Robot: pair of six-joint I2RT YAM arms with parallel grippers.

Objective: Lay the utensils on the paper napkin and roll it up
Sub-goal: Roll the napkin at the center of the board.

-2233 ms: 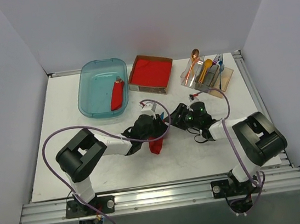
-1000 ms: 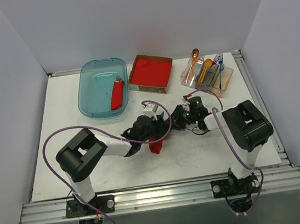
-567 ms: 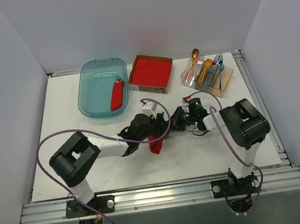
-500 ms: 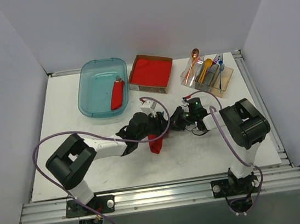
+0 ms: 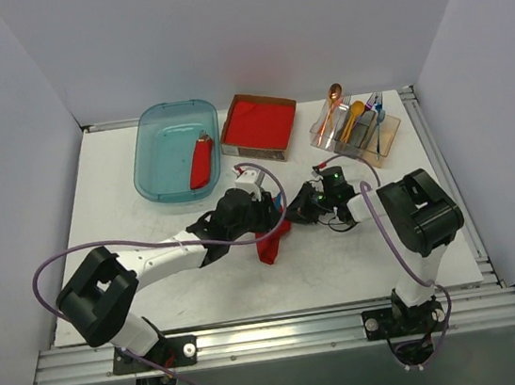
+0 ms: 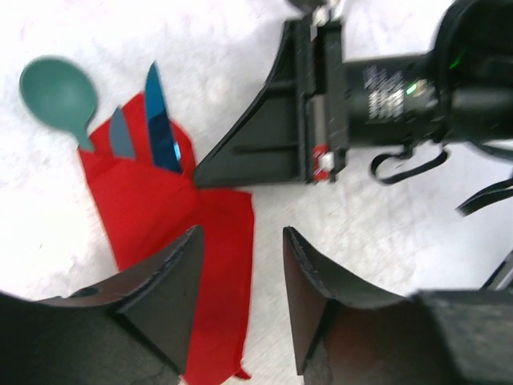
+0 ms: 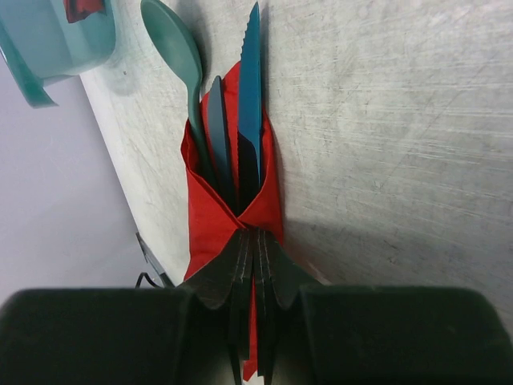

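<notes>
Right fingers (image 7: 228, 269) closed, tips on the paper napkin (image 7: 210, 216) where its two flaps cross; can't tell if any paper is pinched. Left fingers (image 6: 317, 281) open over the napkin's other end, holding nothing. Napkin is folded around teal spoon (image 7: 172, 48) and blue serrated knife (image 7: 251, 96), their heads sticking out. All mid-desk (image 7: 385, 120).

Left arm extended forward and inward, held low; left gripper (image 6: 240, 241) jaws parted, nothing between them. Right arm folded at the elbow, forearm reaching inward; right gripper (image 7: 255, 239) jaws pressed together, tips pinching the paper napkin (image 7: 212, 216), just ahead of the left fingers (image 6: 160, 305)
</notes>
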